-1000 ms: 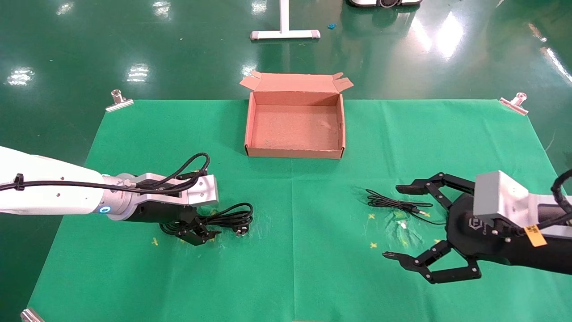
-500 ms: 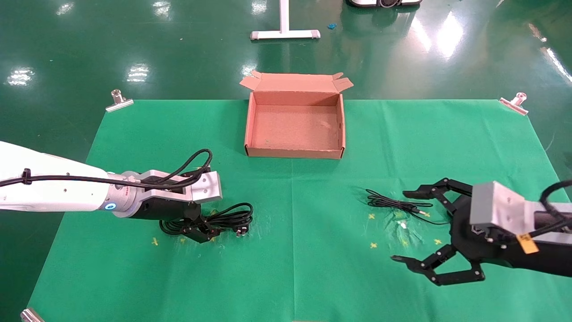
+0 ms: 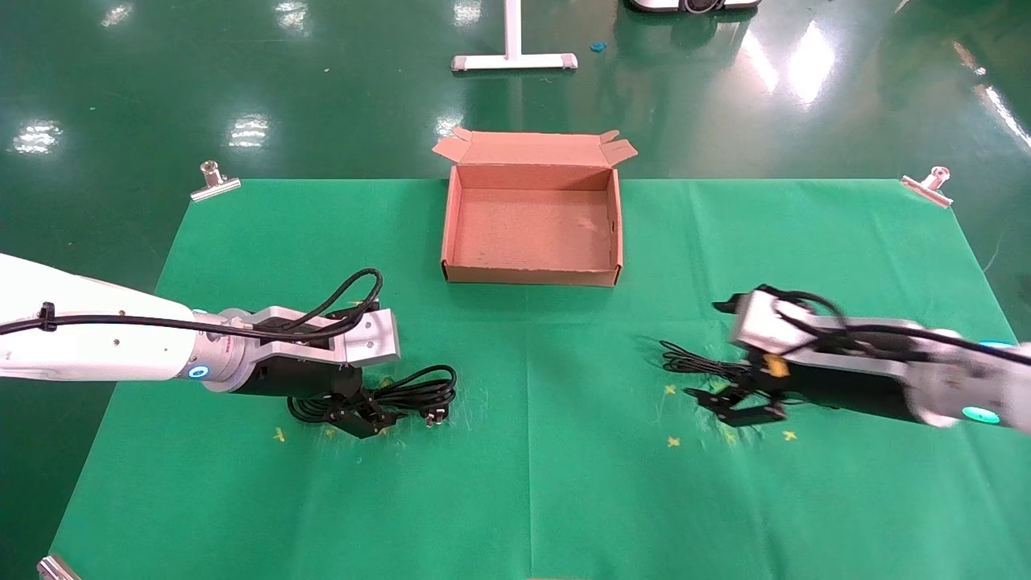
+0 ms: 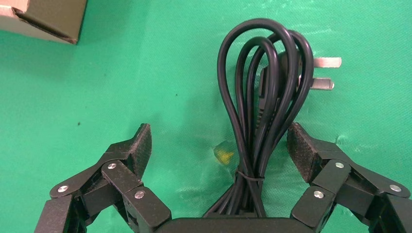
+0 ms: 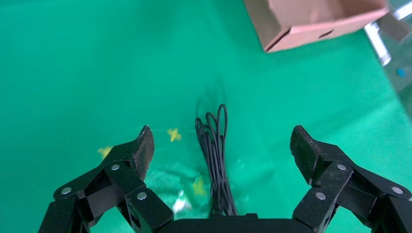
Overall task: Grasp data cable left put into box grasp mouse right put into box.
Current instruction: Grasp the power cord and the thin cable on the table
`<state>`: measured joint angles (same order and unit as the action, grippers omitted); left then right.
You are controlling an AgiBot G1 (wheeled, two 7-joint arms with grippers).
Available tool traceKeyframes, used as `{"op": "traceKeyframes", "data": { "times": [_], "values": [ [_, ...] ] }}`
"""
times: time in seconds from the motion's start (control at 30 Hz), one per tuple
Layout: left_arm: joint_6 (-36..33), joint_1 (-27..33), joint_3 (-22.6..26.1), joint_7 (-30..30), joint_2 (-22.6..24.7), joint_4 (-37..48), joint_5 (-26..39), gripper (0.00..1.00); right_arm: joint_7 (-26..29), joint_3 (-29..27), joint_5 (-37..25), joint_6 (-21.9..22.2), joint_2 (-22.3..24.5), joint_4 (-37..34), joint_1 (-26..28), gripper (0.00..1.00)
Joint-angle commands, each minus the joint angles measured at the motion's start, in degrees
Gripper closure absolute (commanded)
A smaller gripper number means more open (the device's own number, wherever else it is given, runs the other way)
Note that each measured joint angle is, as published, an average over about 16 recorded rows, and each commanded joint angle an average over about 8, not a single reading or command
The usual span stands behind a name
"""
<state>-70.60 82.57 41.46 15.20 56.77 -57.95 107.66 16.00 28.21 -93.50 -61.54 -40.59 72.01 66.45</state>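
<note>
Left end effector (image 4: 218, 145) spread around data cable (image 4: 262, 97); right end effector (image 5: 221, 145) spread; box (image 3: 532, 275) empty.

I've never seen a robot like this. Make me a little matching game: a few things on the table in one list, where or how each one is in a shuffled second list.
Things:
1. data cable
2. box
3. left gripper
4. metal clip

States:
a. holds nothing yet
b. at the green cloth's far corner
c. coiled, tied at the middle
d. open, straddling the coil

Pairs: 1-c, 2-a, 3-d, 4-b
</note>
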Motion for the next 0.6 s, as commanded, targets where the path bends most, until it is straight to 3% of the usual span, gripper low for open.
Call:
{"op": "traceKeyframes", "data": {
  "times": [0.03, 0.27, 0.57, 0.6],
  "values": [
    [0.0, 0.0, 0.0, 0.0, 0.0, 0.0, 0.0, 0.00, 2.2, 1.5, -3.2, 0.7, -2.6, -1.3, 1.2, 0.00],
    [0.0, 0.0, 0.0, 0.0, 0.0, 0.1, 0.0, 0.00, 3.8, 3.0, -5.6, 0.9, -7.1, -10.3, 4.5, 0.00],
    [0.0, 0.0, 0.0, -0.1, 0.0, 0.1, 0.0, 0.00, 0.7, 2.8, -5.1, 1.5, -8.5, -16.3, 5.7, 0.00],
    [0.0, 0.0, 0.0, -0.1, 0.0, 0.1, 0.0, 0.04, 0.5, 2.7, -5.2, 1.8, -8.6, -16.7, 5.8, 0.00]
  ]
}}
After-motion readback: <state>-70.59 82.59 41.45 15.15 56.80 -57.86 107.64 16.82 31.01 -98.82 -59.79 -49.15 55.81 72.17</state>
